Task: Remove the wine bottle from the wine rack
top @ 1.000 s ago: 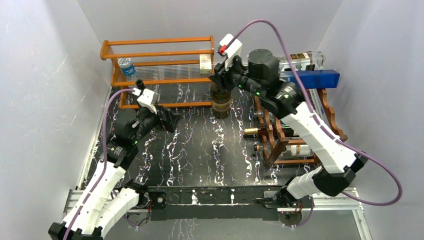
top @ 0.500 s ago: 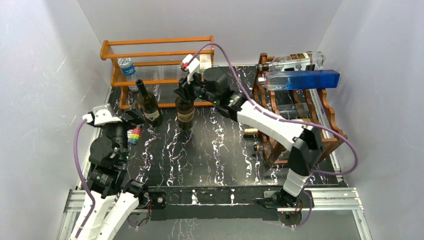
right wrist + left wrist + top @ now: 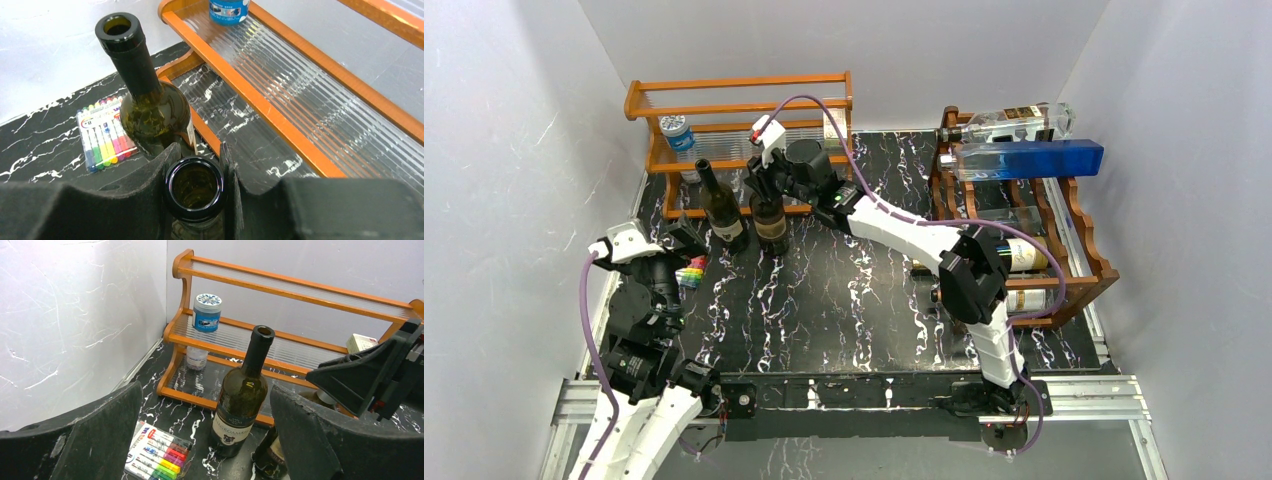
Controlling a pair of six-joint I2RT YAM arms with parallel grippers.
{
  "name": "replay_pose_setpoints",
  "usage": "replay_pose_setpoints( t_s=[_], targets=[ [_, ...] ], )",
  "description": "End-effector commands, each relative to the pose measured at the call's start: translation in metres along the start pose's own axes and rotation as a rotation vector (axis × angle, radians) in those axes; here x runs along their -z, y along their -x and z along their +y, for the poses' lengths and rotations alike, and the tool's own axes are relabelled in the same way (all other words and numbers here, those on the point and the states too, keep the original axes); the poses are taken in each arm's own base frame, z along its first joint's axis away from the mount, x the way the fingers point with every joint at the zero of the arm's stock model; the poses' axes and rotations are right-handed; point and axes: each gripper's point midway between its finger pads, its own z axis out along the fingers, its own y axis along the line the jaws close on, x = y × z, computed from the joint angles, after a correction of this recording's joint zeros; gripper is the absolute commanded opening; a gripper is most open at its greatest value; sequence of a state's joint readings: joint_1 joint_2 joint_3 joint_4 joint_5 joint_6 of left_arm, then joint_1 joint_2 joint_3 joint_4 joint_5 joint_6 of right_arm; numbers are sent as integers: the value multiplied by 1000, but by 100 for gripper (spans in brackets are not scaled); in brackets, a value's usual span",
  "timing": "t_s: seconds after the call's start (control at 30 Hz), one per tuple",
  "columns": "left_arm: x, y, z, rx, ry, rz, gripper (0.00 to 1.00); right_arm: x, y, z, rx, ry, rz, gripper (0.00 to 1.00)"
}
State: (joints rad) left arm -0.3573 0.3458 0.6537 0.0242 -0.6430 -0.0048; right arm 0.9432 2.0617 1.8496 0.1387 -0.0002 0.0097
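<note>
My right gripper clenches the wine bottle neck, bottle upright upper-centre, well left of wine rack; left gripper gapes, empty.

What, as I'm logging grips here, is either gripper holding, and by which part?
The right gripper holds the dark green glass wine bottle by its neck, just under the mouth. The left gripper is open, holding nothing.

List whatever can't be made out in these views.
- Held wine bottle base: right wrist view shows only its mouth between the right gripper fingers; left wrist view cuts it at the bottom edge.
- Lower bottles in the wine rack: top view, necks mostly behind the right arm.
- Standing bottle's label: left wrist view, print too small.
</note>
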Motion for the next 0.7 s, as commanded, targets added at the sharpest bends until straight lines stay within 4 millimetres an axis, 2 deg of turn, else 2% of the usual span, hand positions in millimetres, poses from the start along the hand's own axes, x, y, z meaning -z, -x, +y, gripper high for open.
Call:
replay_pose_setpoints(
  t_s=[0.0,0.2,0.3,0.43,0.53,0.57,0.67],
  targets=[
    [1,15,-1,32,-9,-26,98,-1,86,2,41,-10,-250,0],
    [3,17,0,43,-7,-34,98,-18,76,15,48,-6,-223,0],
    [3,17,0,45,-7,-32,98,-26,71,15,66,-64,-199,0],
    [3,16,1,46,-4,-30,98,-27,66,6,69,-148,-180,0],
    [3,16,0,49,-5,-29,98,-29,63,9,71,-144,-169,0],
    [3,15,0,47,-6,-28,98,-29,63,13,72,-136,-168,4],
    [3,14,0,47,-9,-25,98,-30,61,19,89,-142,-164,27]
  ],
)
